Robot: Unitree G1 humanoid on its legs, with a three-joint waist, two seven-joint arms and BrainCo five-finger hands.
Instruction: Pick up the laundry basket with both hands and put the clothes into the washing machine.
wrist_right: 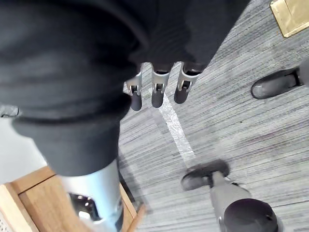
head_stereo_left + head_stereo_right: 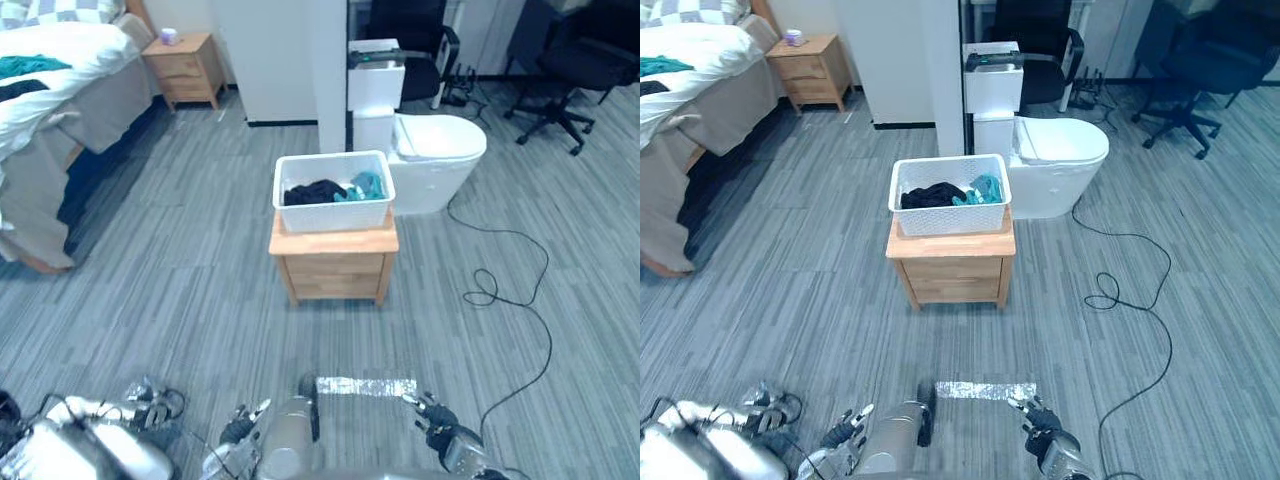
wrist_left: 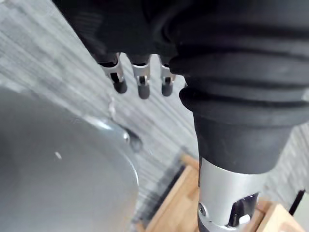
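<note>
Left hand (image 2: 240, 430): hanging low at the bottom edge of the head view, left of centre, touching nothing.
Left fingers (image 3: 143, 83): hanging straight and relaxed in the wrist view, nothing between them, only grey floor showing past the tips.
Right hand (image 2: 437, 420): sitting at the bottom edge, right of centre, well apart from the basket.
Right fingers (image 1: 157, 92): pointing straight out in a row, slack, holding nothing.
Tape strip (image 2: 365, 385): lying on the floor at lower centre, between the two hands and a little above them.
Floor (image 2: 200, 290): grey planks running across the whole frame.
Wooden nightstand (image 2: 335, 262): standing at frame centre, carrying the basket on its top.
Laundry basket (image 2: 333, 212): white, sitting upright on the nightstand, taking up nearly the whole top.
Clothes: lying inside the basket, dark garment (image 2: 312, 190) on the left side, teal garment (image 2: 366, 185) on the right, touching each other.
White fixture (image 2: 435, 150): standing just behind and to the right of the basket; looking more like a toilet than a washer, hard to say from here.
Bed (image 2: 60, 60): filling the upper left corner.
Second nightstand (image 2: 185, 65): standing beside the bed, upper left.
Office chair (image 2: 575, 55): standing at upper right.
</note>
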